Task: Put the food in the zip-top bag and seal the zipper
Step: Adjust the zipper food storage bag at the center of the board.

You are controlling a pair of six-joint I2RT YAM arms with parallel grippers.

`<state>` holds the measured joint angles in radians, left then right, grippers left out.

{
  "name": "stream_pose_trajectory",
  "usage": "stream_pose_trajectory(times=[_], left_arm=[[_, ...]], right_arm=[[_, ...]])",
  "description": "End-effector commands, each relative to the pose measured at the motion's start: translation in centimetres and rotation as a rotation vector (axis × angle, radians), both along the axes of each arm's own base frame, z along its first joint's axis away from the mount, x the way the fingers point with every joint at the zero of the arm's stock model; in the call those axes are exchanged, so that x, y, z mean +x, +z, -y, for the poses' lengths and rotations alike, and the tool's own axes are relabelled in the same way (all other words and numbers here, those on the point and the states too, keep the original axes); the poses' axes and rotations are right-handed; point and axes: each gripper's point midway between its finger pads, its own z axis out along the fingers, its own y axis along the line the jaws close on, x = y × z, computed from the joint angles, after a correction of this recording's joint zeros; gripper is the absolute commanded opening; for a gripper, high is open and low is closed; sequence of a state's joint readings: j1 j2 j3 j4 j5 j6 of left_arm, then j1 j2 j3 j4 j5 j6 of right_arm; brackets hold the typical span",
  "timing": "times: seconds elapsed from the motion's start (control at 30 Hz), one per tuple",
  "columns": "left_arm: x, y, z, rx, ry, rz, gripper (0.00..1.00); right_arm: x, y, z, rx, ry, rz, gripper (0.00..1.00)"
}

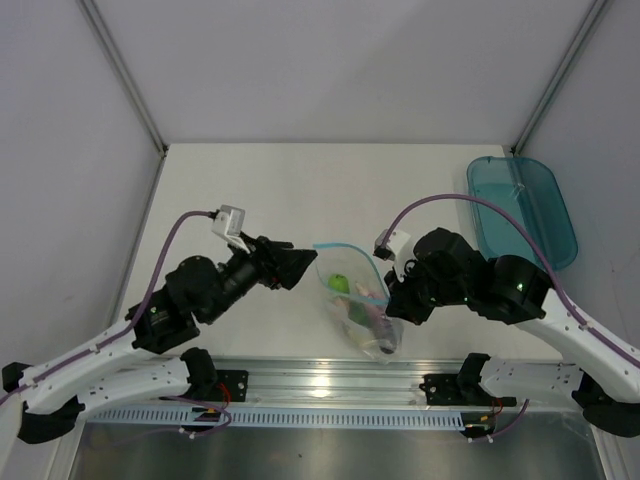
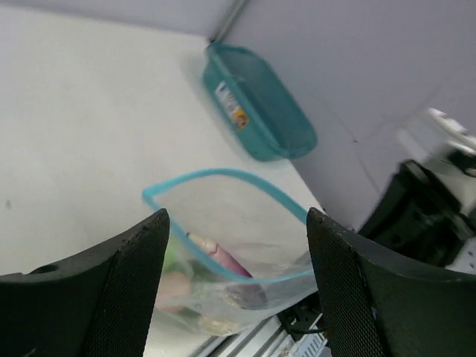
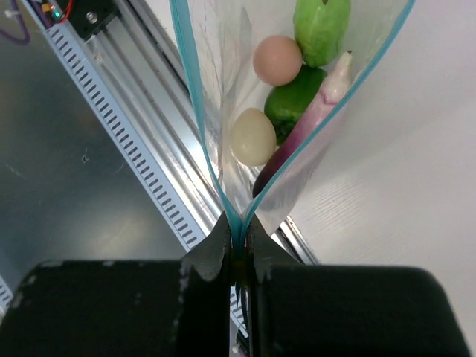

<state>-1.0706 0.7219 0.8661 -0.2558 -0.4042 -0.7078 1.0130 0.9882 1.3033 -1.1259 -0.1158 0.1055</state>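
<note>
The clear zip-top bag (image 1: 372,335) hangs near the table's front edge with its mouth gaping. All the food is inside it: a green pepper (image 3: 321,26), a lighter green item, a pink ball (image 3: 277,59), a whitish egg (image 3: 253,136) and a purple eggplant piece (image 3: 297,141). The teal zipper (image 1: 338,247) forms an open loop. My right gripper (image 3: 238,239) is shut on the zipper's right end, where both strips meet. On the bag's left side my left gripper (image 2: 236,223) is open, its fingers (image 2: 126,290) standing just short of the zipper (image 2: 216,175) without touching it.
A teal translucent oval tray (image 1: 520,210) stands at the back right of the table; the left wrist view shows the same tray (image 2: 256,100). The aluminium rail (image 1: 330,385) runs directly under the bag along the near edge.
</note>
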Motion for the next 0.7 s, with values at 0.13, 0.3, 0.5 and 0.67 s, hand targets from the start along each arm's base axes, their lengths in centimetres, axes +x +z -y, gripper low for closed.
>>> stream_pose_trajectory(times=[0.13, 0.3, 0.5, 0.67], left_arm=[[-6.8, 8.5, 4.0, 0.015, -0.501, 0.636, 0.78], [-10.7, 7.4, 8.3, 0.063, -0.859, 0.709, 0.83], [-11.9, 4.5, 11.2, 0.095, -1.002, 0.76, 0.87], [-11.6, 3.1, 12.1, 0.139, -1.024, 0.853, 0.88]], right_arm=[[-1.8, 2.8, -0.6, 0.09, 0.142, 0.021, 0.0], [-1.9, 2.4, -1.2, 0.092, 0.173, 0.017, 0.0], [-2.5, 2.3, -1.3, 0.109, 0.199, -0.005, 0.0], [-3.3, 2.8, -1.5, 0.158, 0.23, -0.007, 0.0]])
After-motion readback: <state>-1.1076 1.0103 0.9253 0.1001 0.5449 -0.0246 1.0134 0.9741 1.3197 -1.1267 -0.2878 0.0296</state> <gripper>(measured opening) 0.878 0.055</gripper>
